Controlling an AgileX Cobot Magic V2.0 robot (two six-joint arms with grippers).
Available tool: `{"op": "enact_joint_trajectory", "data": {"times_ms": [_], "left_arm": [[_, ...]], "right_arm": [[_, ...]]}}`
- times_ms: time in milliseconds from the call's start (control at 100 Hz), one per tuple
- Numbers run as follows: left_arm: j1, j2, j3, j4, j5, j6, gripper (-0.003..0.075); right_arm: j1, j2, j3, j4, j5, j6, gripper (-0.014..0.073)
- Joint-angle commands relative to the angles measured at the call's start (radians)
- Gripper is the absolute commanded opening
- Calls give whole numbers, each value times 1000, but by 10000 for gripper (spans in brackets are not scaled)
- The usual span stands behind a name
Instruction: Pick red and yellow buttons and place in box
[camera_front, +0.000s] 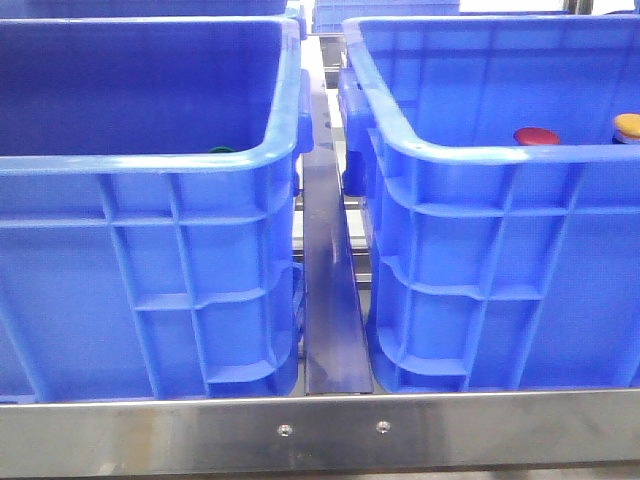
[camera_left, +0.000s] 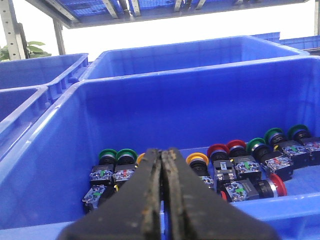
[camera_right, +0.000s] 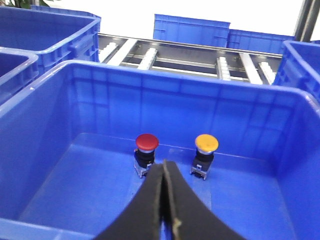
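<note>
Right gripper (camera_right: 165, 200), fingers pressed together and holding nothing, hangs over the right crate (camera_right: 45, 85); the red button (camera_right: 146, 153) and yellow button (camera_right: 205, 154) stand upright (caps up) just ahead of its tips, red almost dead ahead. Left gripper (camera_left: 161, 200), likewise closed, faces the stocked left crate (camera_left: 60, 130). The right arm looks nearer.

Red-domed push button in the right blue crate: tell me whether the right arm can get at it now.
Probably yes. The red-domed push button stands upright on the blue plastic crate's floor, apart from the yellow-domed push button, nothing covering it; the right tool is shut.
</note>
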Motion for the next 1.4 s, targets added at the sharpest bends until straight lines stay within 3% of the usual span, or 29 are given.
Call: {"op": "enact_joint_trajectory", "data": {"times_ms": [0,410,1390], "left_arm": [[1,-28,56,-11,-82,-1,-19],[1,-28,56,-11,-82,-1,-19],[1,-28,56,-11,-82,-1,-19]], "right_arm": [[3,-1,20,-22,-146,19,-62],[-1,-172,252,-30,-311,19,-62],[-39,-214,250,-35,-358,19,-62]]}}
